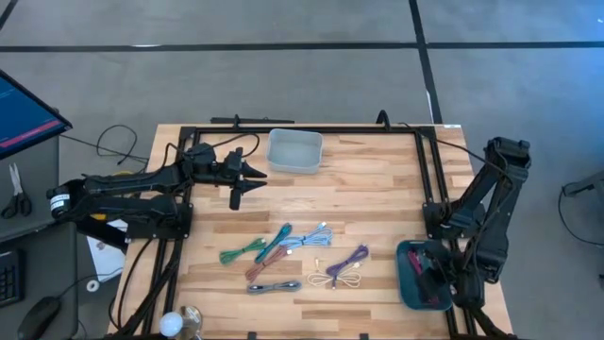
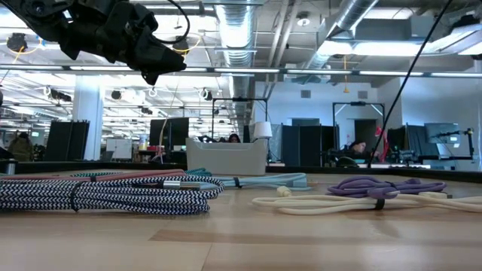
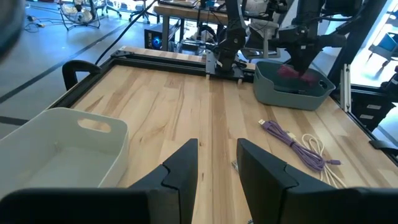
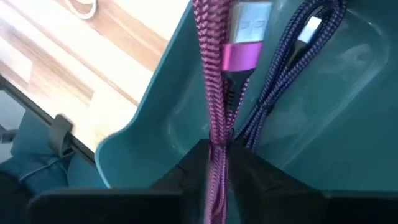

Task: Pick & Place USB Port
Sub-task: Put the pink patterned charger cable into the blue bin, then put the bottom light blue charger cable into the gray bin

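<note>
The pink cable (image 4: 214, 106) hangs pinched between the fingers of the right claw (image 4: 216, 163), its long axis running straight up the right wrist view, its metal plug at the top, directly over the teal tray (image 4: 155, 134); a purple cable (image 4: 273, 81) already lies inside that tray. So the release is straight down, and the right arm is the one on it. In the high view this sits at lower right, where claw (image 1: 436, 274) and tray (image 1: 406, 283) blur into one dark mass and the grip is unreadable; only the wrist view shows the pinch. Farther off, mid-frame, loose cables (image 1: 288, 250) lie on the desk (image 1: 377, 208). At upper left the left claw (image 1: 247, 181) hovers beside the grey bin (image 1: 294, 151), fingers spread, holding nothing.
</note>
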{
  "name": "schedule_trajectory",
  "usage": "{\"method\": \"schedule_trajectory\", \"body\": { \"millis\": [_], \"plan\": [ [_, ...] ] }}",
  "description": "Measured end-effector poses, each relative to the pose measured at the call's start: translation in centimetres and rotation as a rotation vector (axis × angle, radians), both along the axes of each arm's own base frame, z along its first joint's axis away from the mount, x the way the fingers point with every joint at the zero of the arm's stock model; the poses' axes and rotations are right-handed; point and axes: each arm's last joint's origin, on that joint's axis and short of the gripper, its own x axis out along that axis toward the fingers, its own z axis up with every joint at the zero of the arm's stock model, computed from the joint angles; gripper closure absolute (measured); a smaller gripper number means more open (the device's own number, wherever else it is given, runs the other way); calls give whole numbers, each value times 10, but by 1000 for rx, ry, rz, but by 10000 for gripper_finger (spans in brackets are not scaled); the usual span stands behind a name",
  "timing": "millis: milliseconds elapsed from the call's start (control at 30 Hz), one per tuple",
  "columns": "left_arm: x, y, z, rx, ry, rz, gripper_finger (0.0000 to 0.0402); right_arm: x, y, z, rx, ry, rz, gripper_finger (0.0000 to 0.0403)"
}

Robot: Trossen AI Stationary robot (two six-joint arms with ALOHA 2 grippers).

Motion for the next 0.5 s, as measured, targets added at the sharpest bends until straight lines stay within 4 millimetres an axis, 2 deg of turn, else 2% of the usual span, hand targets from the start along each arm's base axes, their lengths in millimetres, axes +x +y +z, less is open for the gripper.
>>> {"method": "schedule_trajectory", "body": {
  "millis": [167, 333, 500],
  "plan": [
    [0, 0, 0, 0, 0, 0, 291, 1, -1, 0, 8, 22, 5, 317],
    [0, 0, 0, 0, 0, 0, 291, -1, -3, 4, 42, 58, 24, 311],
    [0, 0, 0, 0, 0, 0, 291, 3, -13, 15, 56, -51, 32, 318]
  ]
}}
